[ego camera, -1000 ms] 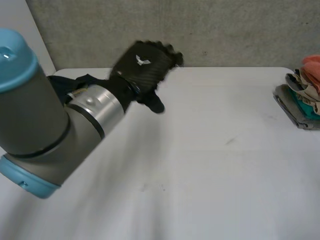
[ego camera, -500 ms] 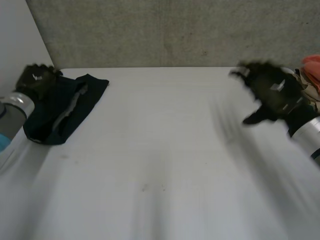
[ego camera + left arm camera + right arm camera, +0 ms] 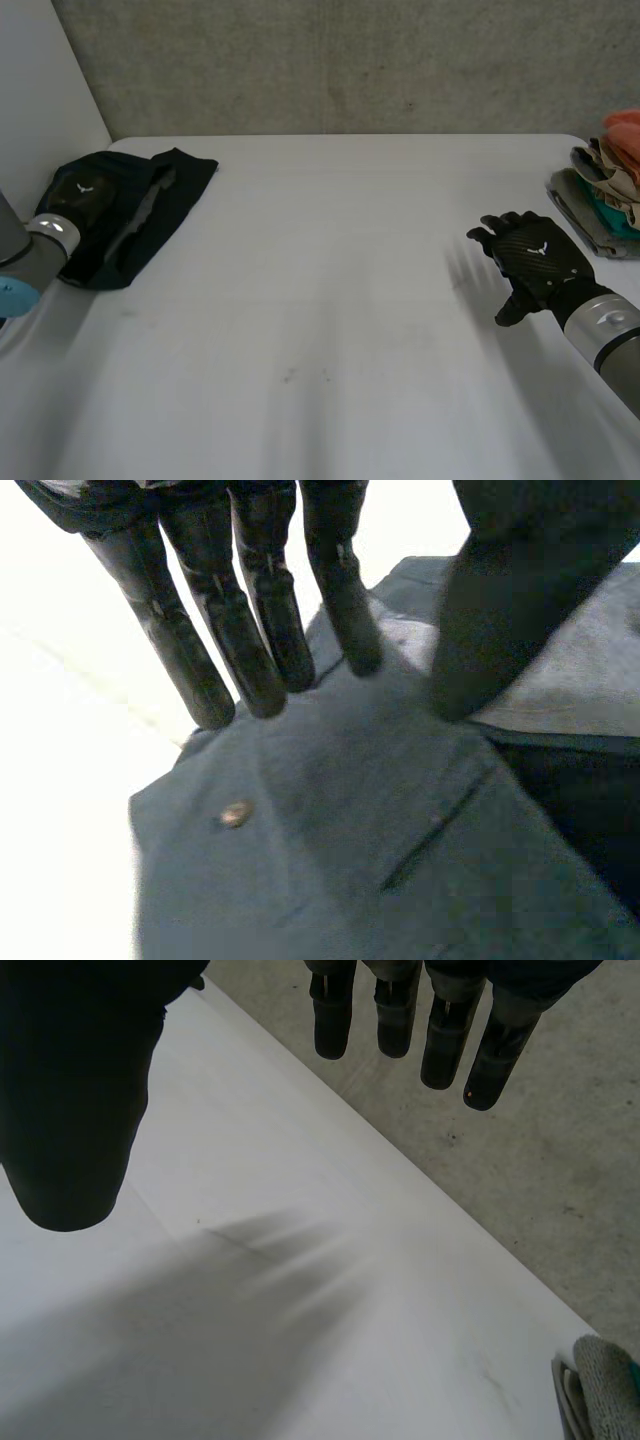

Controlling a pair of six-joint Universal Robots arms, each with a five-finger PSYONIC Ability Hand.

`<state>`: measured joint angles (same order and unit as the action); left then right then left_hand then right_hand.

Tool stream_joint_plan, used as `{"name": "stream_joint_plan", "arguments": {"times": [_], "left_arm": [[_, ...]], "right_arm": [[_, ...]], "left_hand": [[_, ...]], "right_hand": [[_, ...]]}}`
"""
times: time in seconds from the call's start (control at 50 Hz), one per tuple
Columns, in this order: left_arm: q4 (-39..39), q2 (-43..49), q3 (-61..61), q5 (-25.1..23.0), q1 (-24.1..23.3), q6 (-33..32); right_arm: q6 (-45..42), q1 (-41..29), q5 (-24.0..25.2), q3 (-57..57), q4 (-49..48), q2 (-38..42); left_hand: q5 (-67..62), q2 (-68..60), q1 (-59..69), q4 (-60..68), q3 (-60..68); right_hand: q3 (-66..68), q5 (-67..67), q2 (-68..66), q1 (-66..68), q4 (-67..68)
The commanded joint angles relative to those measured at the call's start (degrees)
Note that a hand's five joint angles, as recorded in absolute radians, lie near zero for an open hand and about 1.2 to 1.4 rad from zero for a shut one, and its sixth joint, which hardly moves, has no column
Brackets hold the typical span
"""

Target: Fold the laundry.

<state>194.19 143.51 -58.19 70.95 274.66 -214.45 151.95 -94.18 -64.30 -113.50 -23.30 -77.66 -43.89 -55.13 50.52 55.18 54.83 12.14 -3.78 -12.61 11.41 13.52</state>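
We are starting at the far left corner of the white table (image 3: 320, 300), where a dark garment (image 3: 150, 215) is lying roughly folded, with a paler lining showing along one fold. The left hand (image 3: 82, 195) is sitting over the part of that garment nearest the table's left edge. In its wrist view its fingers (image 3: 260, 630) are reaching out straight and close together over the cloth, the thumb standing apart from them, and nothing is being pinched or curled round. We cannot tell whether the fingertips are touching the fabric or hanging just above it. A small round button (image 3: 236, 813) is showing on the cloth just beyond the fingertips.

The middle of the table is lying bare.

Toward the table's right side, the right hand (image 3: 535, 262) is hovering above the surface with its back turned up. Its fingers (image 3: 440, 1040) are spreading out straight with the thumb held wide, and it is holding nothing. At the table's far right edge a pile of clothes (image 3: 605, 195) in grey, teal, beige and orange is sitting, just beside that hand and apart from it.
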Motion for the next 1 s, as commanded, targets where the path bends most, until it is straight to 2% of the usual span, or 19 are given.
{"name": "stream_joint_plan", "arguments": {"times": [0.02, 0.14, 0.24, 0.32, 0.4, 0.5, 0.54, 0.56, 0.6, 0.68, 0.7, 0.78, 0.8, 0.82, 0.88, 0.9, 0.92, 0.98, 1.0], "left_arm": [[-3.0, -8.8, -6.3, 6.0, 0.1, -0.1], [-8.6, -16.2, -13.5, 5.8, 0.2, -0.4], [-13.8, -18.6, -17.9, 5.4, 0.9, -5.8], [-14.0, -17.9, -18.1, 5.4, 1.3, -8.8], [-13.6, -13.0, -16.4, 5.4, 2.1, -11.2], [-13.5, -8.1, -12.0, 5.5, 1.8, -11.3], [-13.1, -7.0, -10.7, 5.5, 1.6, -11.2], [-12.4, -6.5, -9.8, 5.5, 1.1, -10.5], [-11.3, -6.4, -9.1, 5.6, 0.5, -10.0], [-7.3, -8.4, -9.4, 5.9, -4.6, -6.3], [-6.5, -11.0, -9.8, 6.1, -7.5, -3.5], [-5.8, -17.5, -12.6, 6.2, -13.3, 2.3], [-5.7, -20.6, -14.5, 6.2, -17.0, 5.2], [-5.7, -21.4, -14.9, 6.3, -18.2, 6.1], [-5.7, -26.2, -17.2, 6.4, -26.5, 10.1], [-5.8, -26.7, -17.7, 6.4, -28.7, 11.1], [-5.8, -27.2, -18.4, 6.4, -33.0, 13.0], [-5.7, -26.0, -18.5, 6.4, -38.8, 15.3], [-5.7, -24.0, -17.8, 6.4, -42.6, 16.6]], "right_arm": [[0.0, 0.8, 0.0, -0.3, 0.0, -0.2], [0.0, 1.2, 0.0, -0.3, -0.1, -0.1], [0.1, 1.5, 0.1, -0.3, -0.2, -0.1], [0.1, 1.4, 0.1, -0.4, -1.0, 0.1], [0.0, 1.3, 0.1, -0.5, -1.0, 0.1], [0.0, 1.3, 0.1, -0.7, -1.0, 0.2], [0.0, 1.3, 0.1, -0.8, -1.0, 0.2], [0.0, 1.3, 0.1, -0.8, -1.0, 0.2], [0.0, 1.3, 0.1, -0.8, -1.0, 0.2], [0.0, 1.4, 0.0, -0.8, -1.0, 0.2], [0.0, 1.5, 0.0, -0.8, -1.0, 0.1], [0.0, 1.5, -0.7, -0.8, -1.0, -0.2], [0.0, 1.5, -0.7, -0.8, -1.0, -0.3], [0.1, 1.5, -0.7, -0.8, -1.1, -0.3], [0.1, 1.6, -1.1, -0.8, -1.3, -0.8], [0.1, 1.7, -1.3, -0.8, -1.3, -0.9], [0.1, 2.0, -1.8, -0.8, -1.4, -0.9], [0.2, 2.5, -3.0, -0.5, -1.4, -1.0], [0.2, 2.7, -4.2, -0.3, -1.4, -1.0]], "left_hand": [[37.1, 38.3, -33.7, -38.4, -38.0], [37.6, 38.9, -34.3, -38.9, -38.6], [37.5, 38.7, -34.1, -38.7, -38.4], [37.6, 38.9, -34.2, -38.9, -38.6], [37.8, 39.0, -34.4, -39.1, -38.7], [34.8, 36.0, -31.4, -36.1, -35.7], [23.6, 24.8, -20.2, -24.8, -24.5], [0.7, 1.9, 2.7, -2.0, -1.6], [-26.0, -24.7, 29.3, 24.7, 25.0], [-26.1, -24.9, 29.5, 24.8, 25.2], [-26.1, -24.9, 29.5, 24.8, 25.2], [-26.1, -24.9, 29.5, 24.8, 25.2], [-26.1, -24.9, 29.5, 24.8, 25.2], [-26.1, -24.9, 29.5, 24.8, 25.2], [-26.1, -24.9, 29.5, 24.8, 25.2], [-26.1, -24.9, 29.5, 24.8, 25.2], [-26.1, -24.9, 29.5, 24.8, 25.2], [-26.1, -24.9, 29.5, 24.8, 25.2], [-26.1, -24.9, 29.5, 24.8, 25.2]], "right_hand": [[-2.1, 3.8, 2.6, -1.4, -3.5], [-2.1, 3.8, 2.6, -1.4, -3.5], [-2.1, 3.8, 2.6, -1.4, -3.5], [-2.1, 3.8, 2.6, -1.4, -3.5], [-2.1, 3.8, 2.6, -1.4, -3.5], [-2.1, 3.8, 2.6, -1.4, -3.5], [-2.1, 3.8, 2.6, -1.4, -3.5], [-2.1, 3.8, 2.6, -1.4, -3.5], [-2.1, 3.8, 2.6, -1.4, -3.5], [-2.1, 3.8, 2.6, -1.4, -3.5], [-2.1, 3.8, 2.6, -1.4, -3.5], [-2.1, 3.8, 2.6, -1.4, -3.5], [-2.1, 3.8, 2.6, -1.4, -3.5], [-2.1, 3.8, 2.6, -1.4, -3.5], [-2.1, 3.8, 2.6, -1.4, -3.5], [-2.1, 3.8, 2.6, -1.4, -3.5], [-2.1, 3.8, 2.6, -1.4, -3.5], [-2.1, 3.8, 2.6, -1.4, -3.5], [-2.1, 3.8, 2.6, -1.4, -3.5]]}}
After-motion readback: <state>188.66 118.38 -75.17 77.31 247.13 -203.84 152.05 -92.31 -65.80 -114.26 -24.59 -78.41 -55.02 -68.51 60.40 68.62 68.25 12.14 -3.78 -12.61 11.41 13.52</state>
